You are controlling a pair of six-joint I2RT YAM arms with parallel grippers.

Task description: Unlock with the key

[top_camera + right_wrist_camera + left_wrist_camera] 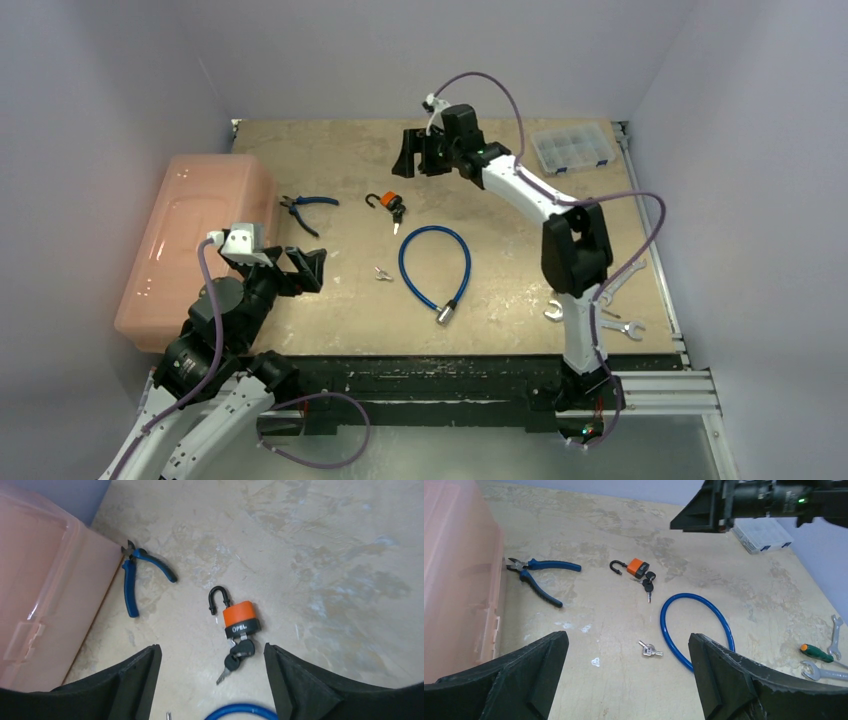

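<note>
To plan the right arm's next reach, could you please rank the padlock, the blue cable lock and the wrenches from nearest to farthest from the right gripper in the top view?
From the right gripper:
1. padlock: just nearward of it, mid-table.
2. blue cable lock: further toward the near edge, centre.
3. wrenches: near right corner, beside the right arm's base.

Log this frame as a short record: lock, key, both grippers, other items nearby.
target: orange-bodied padlock with black shackle, lying flat, shackle open
in keyhole: black-headed key, apparently inserted
left gripper: open, empty
right gripper: open, empty, raised near the padlock
nearby: blue cable lock, loose silver keys, blue-handled pliers
</note>
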